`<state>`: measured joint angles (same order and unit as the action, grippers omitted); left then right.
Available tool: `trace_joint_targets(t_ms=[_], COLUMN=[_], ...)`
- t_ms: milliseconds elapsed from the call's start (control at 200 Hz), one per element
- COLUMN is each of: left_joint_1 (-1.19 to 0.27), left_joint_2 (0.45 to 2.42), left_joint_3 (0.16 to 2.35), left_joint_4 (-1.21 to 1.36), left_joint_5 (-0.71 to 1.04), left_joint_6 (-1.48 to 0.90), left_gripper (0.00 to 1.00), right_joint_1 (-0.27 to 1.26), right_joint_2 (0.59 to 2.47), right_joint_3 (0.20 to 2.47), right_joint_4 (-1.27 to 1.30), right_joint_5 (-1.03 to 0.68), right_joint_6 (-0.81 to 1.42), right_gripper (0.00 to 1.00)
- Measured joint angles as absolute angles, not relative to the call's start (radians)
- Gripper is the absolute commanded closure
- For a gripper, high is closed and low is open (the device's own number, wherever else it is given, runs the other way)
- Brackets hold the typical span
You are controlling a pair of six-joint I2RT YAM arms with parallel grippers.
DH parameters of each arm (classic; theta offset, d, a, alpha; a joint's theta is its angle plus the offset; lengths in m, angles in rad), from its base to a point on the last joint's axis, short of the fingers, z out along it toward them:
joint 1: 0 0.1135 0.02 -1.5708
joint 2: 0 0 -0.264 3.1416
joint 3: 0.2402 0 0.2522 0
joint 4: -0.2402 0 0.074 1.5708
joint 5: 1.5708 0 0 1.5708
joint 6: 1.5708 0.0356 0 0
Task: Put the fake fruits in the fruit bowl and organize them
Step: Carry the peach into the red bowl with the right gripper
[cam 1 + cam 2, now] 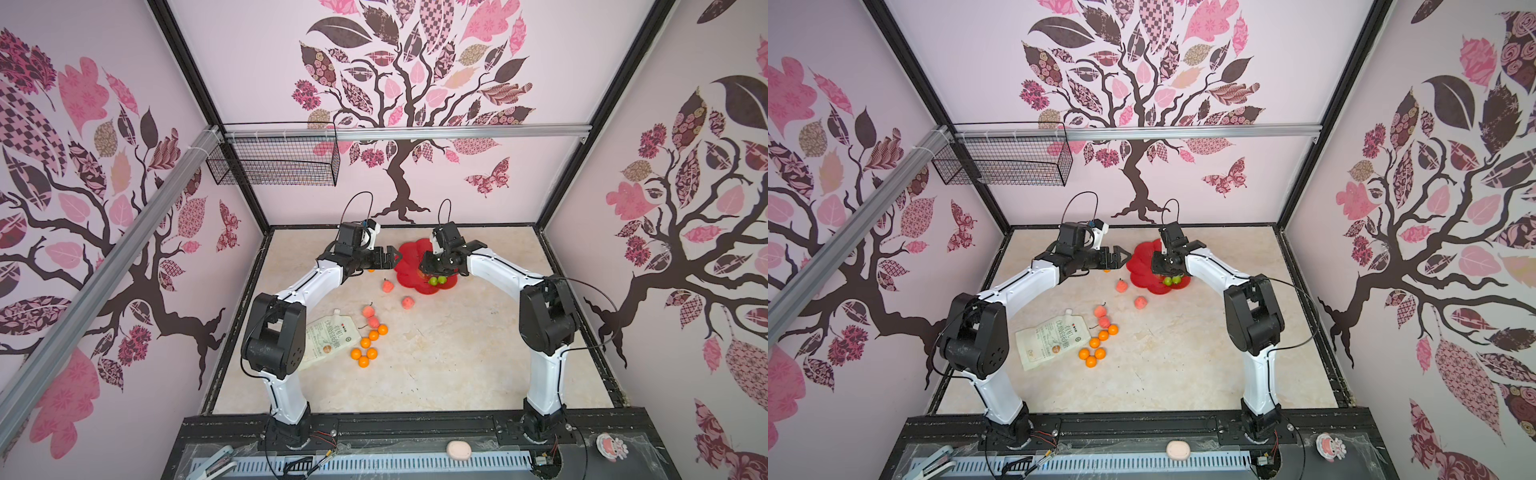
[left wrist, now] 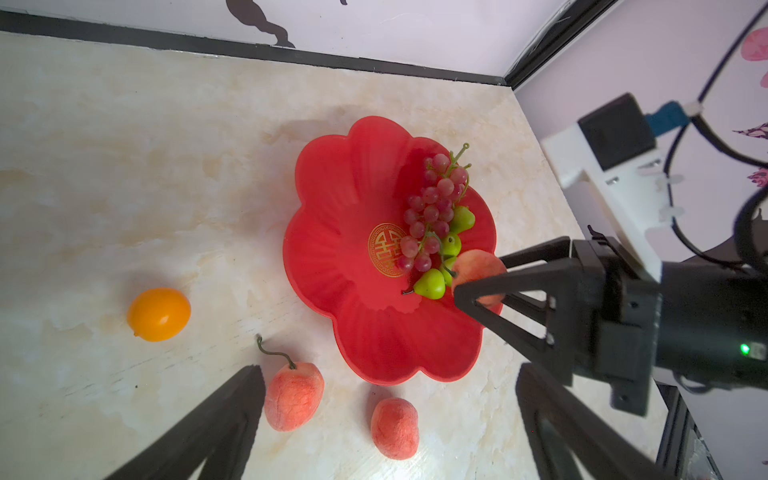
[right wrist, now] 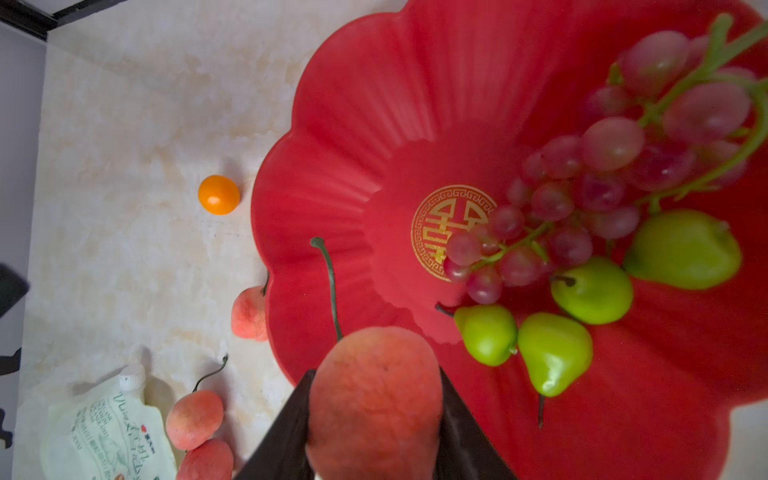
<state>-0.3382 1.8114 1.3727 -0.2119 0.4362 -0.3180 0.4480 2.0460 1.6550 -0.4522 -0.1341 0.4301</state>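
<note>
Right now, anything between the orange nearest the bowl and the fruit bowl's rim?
Nothing. Only bare tabletop separates the orange from the fruit bowl rim, as the right wrist view shows. The left wrist view agrees.

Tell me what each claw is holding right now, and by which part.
The right claw pinches a peach across its round body, stem free, over the fruit bowl. The left claw is open and holds nothing.
</note>
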Motion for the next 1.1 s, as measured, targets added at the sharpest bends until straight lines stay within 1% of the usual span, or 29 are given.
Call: trace_joint_targets(t_ms=[205,370,700,970,1100], left_joint_1=[-0.354,-0.371,-0.387,-0.387,-0.387], left_joint_2=[1.818,1.858,1.874,1.880,1.889], left_joint_3=[1.374,1.403,1.426,1.445,1.453], left_joint_4=[-0.228,-0.295,-0.347,-0.378,-0.390], left_joint_5=[0.404,0.359,0.352,0.314,0.316], left_joint_6=[-0.314,-0.287,-0.283,-0.268,-0.264], left_gripper=[0.02,0.02,0.02,0.02,0.02], right_joint_1=[0.448,0.448,0.448,0.448,0.448], right_joint_2=[2.180,2.282,2.485,2.534,2.534], right_joint_3=[1.832,1.962,2.232,2.308,2.318], right_joint_4=[-0.516,-0.572,-0.705,-0.759,-0.772], right_joint_5=[-0.100,-0.069,0.052,0.144,0.166], right_joint_6=[0.424,0.418,0.359,0.263,0.233], right_gripper=[0.59,0.59,0.58,0.57,0.55])
